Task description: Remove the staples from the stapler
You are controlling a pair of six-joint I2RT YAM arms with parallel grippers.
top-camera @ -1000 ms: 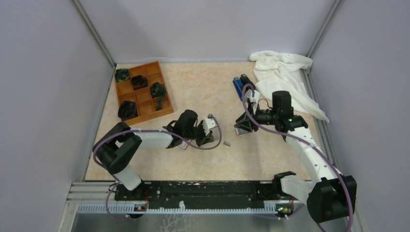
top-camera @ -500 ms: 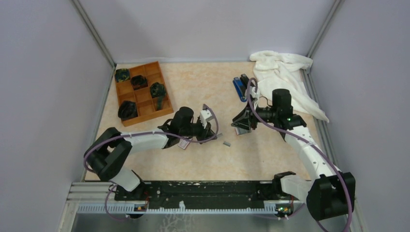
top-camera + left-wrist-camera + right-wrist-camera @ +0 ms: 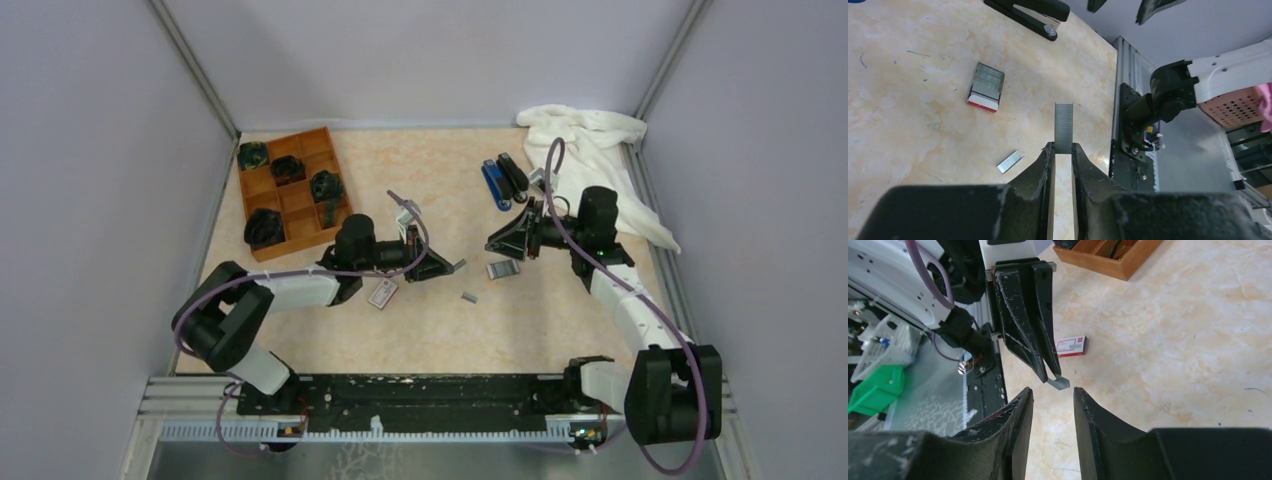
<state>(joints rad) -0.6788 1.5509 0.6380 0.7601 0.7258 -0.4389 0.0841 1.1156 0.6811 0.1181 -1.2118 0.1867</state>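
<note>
- Since the left fingers (image 3: 1044, 162) clench the staples (image 3: 1064, 125) by one end, clear of the tabletop (image 3: 908, 100), the strip juts out, likely for a handover.
- Right fingers (image 3: 1020, 412) stand released and empty, facing it.
- Farther back, the stapler (image 3: 513, 177) lies beside a blue stapler (image 3: 492, 184).

staples (image 3: 1064, 127): silvery-grey strip, clamped by one end; stapler (image 3: 513, 176): black, lying flat

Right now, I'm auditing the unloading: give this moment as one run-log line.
left gripper: shut on staples | right gripper: open, empty | second strip: loose on table
</note>
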